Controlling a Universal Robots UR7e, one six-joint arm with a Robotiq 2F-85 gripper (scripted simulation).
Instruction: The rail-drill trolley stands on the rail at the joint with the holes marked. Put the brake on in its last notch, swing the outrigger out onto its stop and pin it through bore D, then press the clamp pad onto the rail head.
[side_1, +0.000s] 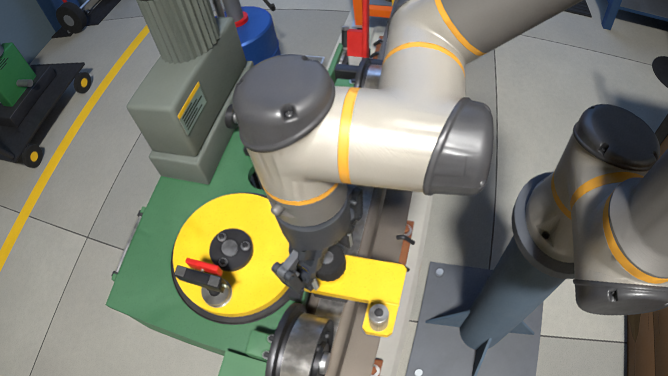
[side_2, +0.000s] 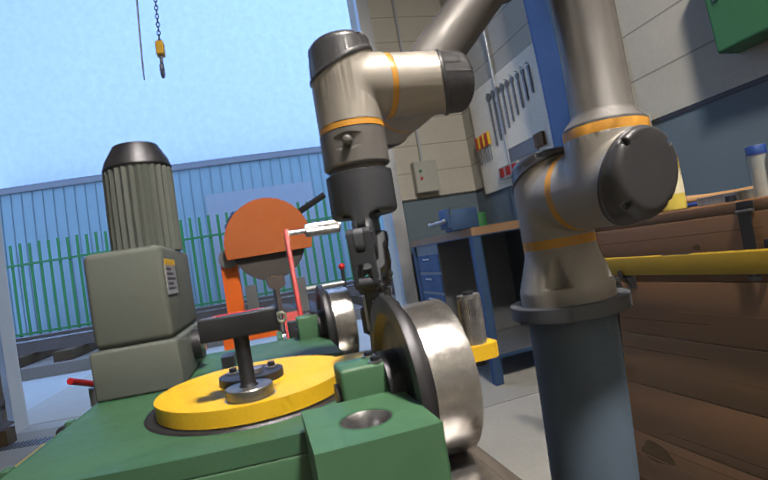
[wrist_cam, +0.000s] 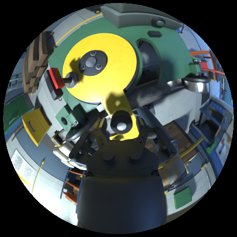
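Note:
The black knob (wrist_cam: 121, 123) on the yellow outrigger arm (side_1: 362, 282) is partly hidden by my wrist from the side camera (side_1: 331, 263), and my gripper (wrist_cam: 121, 127) stands open around it, holding nothing. The outrigger's round yellow plate (side_1: 227, 252) lies flat on the green trolley deck (side_1: 150, 280), with a black hub (side_1: 230, 248) at its centre. A T-handled pin (side_1: 202, 275) with a red tab stands in the plate near its rim. The arm reaches across the rail (side_1: 372, 220) and ends at a grey bush (side_1: 378, 314). The red brake lever (side_2: 292, 269) rises beside the orange disc (side_2: 263, 229).
The steel trolley wheel (side_2: 430, 362) stands off to one side of my fingers. The grey motor housing (side_1: 187, 100) rises on the far side of the deck. My own arm base (side_2: 572, 351) stands beside the rail, with a wooden crate (side_2: 691, 339) behind it.

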